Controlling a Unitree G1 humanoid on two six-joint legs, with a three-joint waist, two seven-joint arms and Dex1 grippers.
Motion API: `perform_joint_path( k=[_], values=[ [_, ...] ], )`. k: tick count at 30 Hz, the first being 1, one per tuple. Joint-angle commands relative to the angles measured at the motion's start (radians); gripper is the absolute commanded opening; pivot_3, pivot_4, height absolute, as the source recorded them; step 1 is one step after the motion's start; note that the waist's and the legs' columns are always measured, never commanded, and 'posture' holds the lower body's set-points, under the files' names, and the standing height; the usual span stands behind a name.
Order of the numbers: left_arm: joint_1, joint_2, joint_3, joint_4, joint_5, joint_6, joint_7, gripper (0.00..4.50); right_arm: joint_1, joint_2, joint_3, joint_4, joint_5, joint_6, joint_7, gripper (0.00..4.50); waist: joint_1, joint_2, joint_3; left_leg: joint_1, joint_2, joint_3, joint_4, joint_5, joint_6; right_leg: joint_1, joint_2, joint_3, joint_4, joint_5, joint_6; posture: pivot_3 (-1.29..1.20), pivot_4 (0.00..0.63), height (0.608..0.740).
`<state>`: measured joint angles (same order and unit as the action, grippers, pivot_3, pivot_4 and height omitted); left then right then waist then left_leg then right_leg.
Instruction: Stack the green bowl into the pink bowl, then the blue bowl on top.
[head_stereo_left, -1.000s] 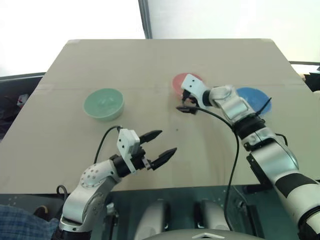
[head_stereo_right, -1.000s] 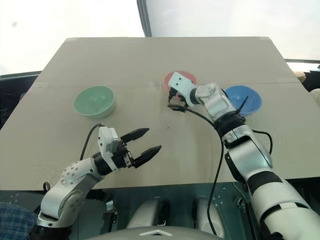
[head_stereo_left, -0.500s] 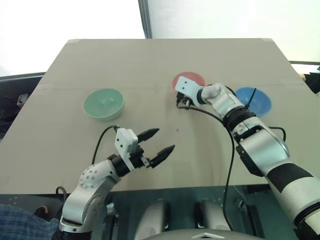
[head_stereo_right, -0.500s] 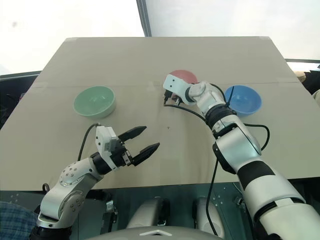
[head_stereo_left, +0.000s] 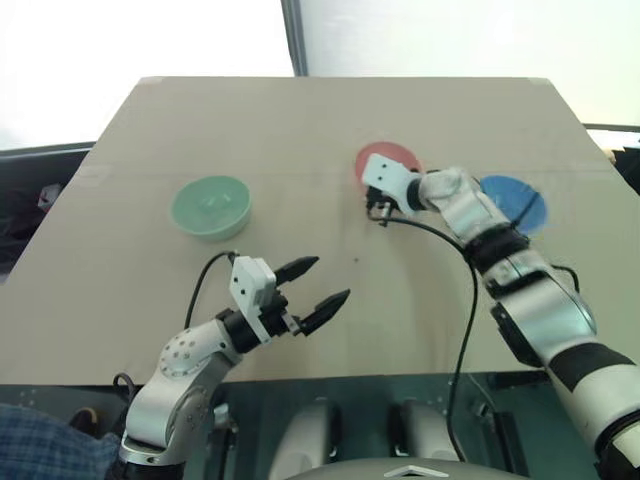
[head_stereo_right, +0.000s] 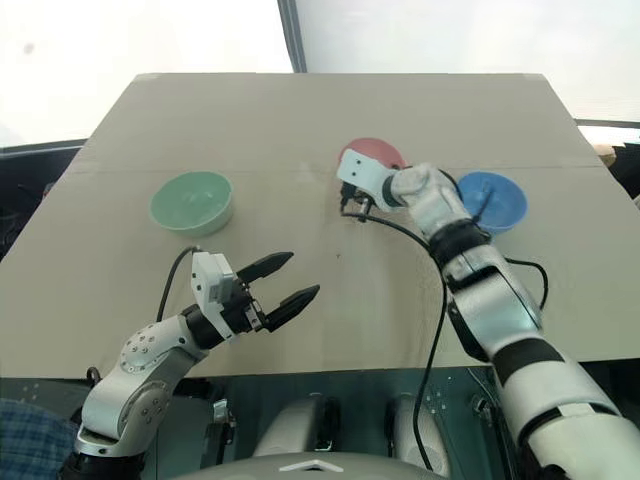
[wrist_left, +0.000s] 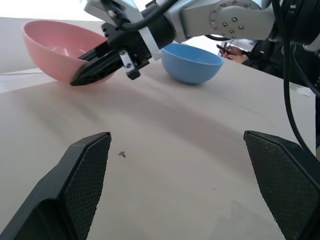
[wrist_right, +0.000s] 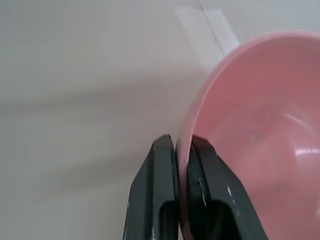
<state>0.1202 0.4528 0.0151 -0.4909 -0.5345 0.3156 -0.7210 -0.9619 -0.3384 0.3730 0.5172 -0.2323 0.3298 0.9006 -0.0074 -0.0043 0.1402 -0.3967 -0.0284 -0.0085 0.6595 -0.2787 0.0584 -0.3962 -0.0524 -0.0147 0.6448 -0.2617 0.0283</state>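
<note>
The pink bowl (head_stereo_left: 388, 159) sits at the table's far middle, and it looks slightly tipped in the left wrist view. My right gripper (head_stereo_left: 379, 211) is shut on its near rim, with one finger inside the wall and one outside (wrist_right: 182, 150). The blue bowl (head_stereo_right: 497, 200) stands just right of it, partly behind my right forearm. Far to the left, the green bowl (head_stereo_left: 210, 207) stands alone. My left gripper (head_stereo_left: 330, 278) hovers open and empty over the near middle of the table, pointing to the right.
The tan tabletop (head_stereo_left: 300, 120) is bare behind and between the bowls. A black cable (head_stereo_left: 462, 300) hangs from my right wrist across the table's near right. A person's blue checked sleeve (head_stereo_left: 30, 445) is at the near left corner.
My right gripper, open a second ago, has closed on the pink bowl's near rim and shifted slightly right. The left arm has not moved.
</note>
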Motion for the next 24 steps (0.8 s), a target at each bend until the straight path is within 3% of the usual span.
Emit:
perform_joint_path(
  k=[1,4,8,18,20,21,22,24],
  values=[
    [-0.013,0.003,-0.003,0.007,-0.006,-0.024,-0.028,4.50,0.122,-0.089,0.029,-0.424,0.014,0.197,0.128,0.02,-0.003,0.000,0.000,0.000,0.000,0.000,0.000,0.000,0.001,0.000,0.000,0.000,-0.001,0.000,0.000,0.00,0.150,0.740],
    [-0.035,0.000,-0.008,0.031,-0.002,-0.028,-0.038,4.50,0.237,-0.155,0.070,-0.701,0.008,0.347,0.178,0.02,-0.007,0.001,0.000,0.000,0.001,0.000,0.000,0.000,0.001,0.000,0.000,0.000,0.000,0.000,0.000,0.00,0.150,0.740],
    [-0.049,0.000,-0.017,0.047,-0.005,-0.027,-0.055,4.50,0.305,-0.180,0.136,-0.909,-0.007,0.490,0.172,0.02,-0.010,0.001,0.000,0.001,0.002,0.000,0.000,0.000,0.001,0.000,0.001,0.000,0.000,0.000,0.000,0.00,0.150,0.740],
    [-0.076,0.010,-0.028,0.073,-0.006,-0.018,-0.090,4.50,0.285,-0.161,0.252,-0.997,-0.011,0.555,0.121,0.02,-0.003,-0.001,-0.001,0.002,0.001,0.000,0.001,0.000,0.000,0.000,0.000,0.000,0.000,0.000,-0.001,0.00,0.150,0.740],
    [-0.080,0.010,-0.027,0.075,-0.008,-0.017,-0.092,4.50,0.283,-0.163,0.251,-0.993,0.000,0.552,0.125,0.73,-0.004,-0.001,-0.001,0.002,0.001,0.000,0.001,0.000,0.000,0.000,0.000,0.000,0.000,0.000,-0.001,0.00,0.150,0.740],
    [-0.080,0.010,-0.026,0.076,-0.008,-0.017,-0.093,4.50,0.282,-0.166,0.247,-0.989,0.003,0.549,0.125,0.80,-0.004,-0.001,-0.001,0.002,0.001,0.000,0.001,0.000,0.000,0.000,0.000,0.000,0.000,0.000,-0.001,0.00,0.150,0.740],
    [-0.081,0.009,-0.027,0.076,-0.007,-0.017,-0.093,4.50,0.282,-0.172,0.244,-0.987,0.007,0.546,0.127,1.35,-0.004,0.000,-0.001,0.002,0.001,0.000,0.001,0.000,0.000,0.000,0.000,0.000,0.000,0.000,-0.001,0.00,0.150,0.740],
    [-0.082,0.009,-0.027,0.077,-0.005,-0.017,-0.093,4.50,0.282,-0.183,0.238,-0.985,0.016,0.541,0.130,2.01,-0.004,-0.001,-0.001,0.002,0.001,0.000,0.001,0.000,0.000,0.000,0.000,0.000,0.000,0.000,-0.001,0.00,0.150,0.740]
  ],
)
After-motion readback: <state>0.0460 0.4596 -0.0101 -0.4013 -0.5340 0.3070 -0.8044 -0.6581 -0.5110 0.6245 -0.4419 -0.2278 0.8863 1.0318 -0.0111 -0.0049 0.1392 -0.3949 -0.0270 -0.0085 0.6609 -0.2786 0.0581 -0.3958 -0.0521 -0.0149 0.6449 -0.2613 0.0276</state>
